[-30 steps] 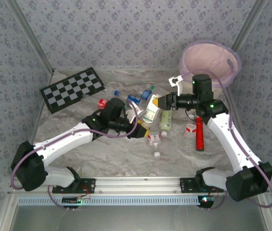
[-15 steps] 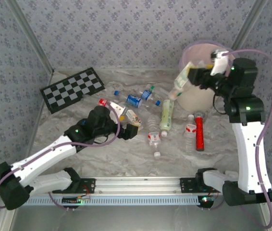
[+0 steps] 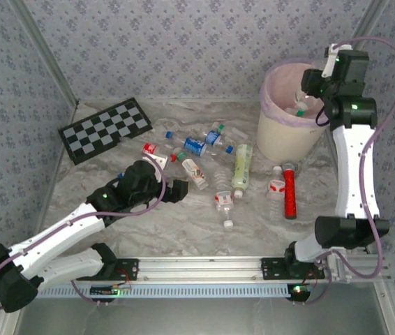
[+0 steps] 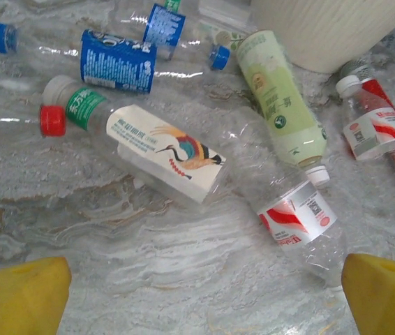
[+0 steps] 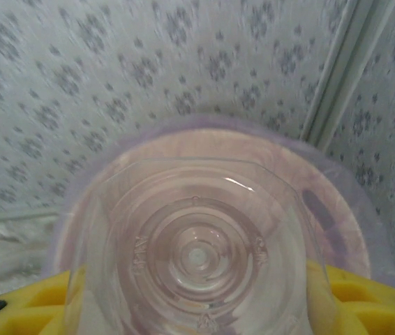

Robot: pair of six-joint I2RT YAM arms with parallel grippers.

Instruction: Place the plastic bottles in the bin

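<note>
Several plastic bottles lie in the middle of the table: a crane-label one (image 3: 194, 173) (image 4: 162, 150), a blue-label one (image 3: 196, 145) (image 4: 117, 61), a pale-green one (image 3: 241, 166) (image 4: 285, 105) and a red-and-white-label one (image 3: 223, 197) (image 4: 299, 216). My left gripper (image 3: 182, 190) (image 4: 201, 307) stands open just short of them, with bare table between its yellow fingertips (image 4: 16, 296). My right gripper (image 3: 306, 94) (image 5: 197, 293) is raised over the bin (image 3: 281, 139) (image 5: 337, 230) and shut on a clear bottle (image 3: 299, 105) (image 5: 197, 251), whose base faces the camera.
A solid red cylinder (image 3: 290, 192) lies right of the bottles, beside another small red-label bottle (image 3: 276, 185) (image 4: 368, 129). A checkerboard (image 3: 107, 129) lies at the back left. A bottle's white cap (image 3: 228, 224) sits near the front. Patterned walls close in the table.
My right gripper has carried its bottle from the pile up over the bin. My left gripper has opened and drawn back slightly from the bottles.
</note>
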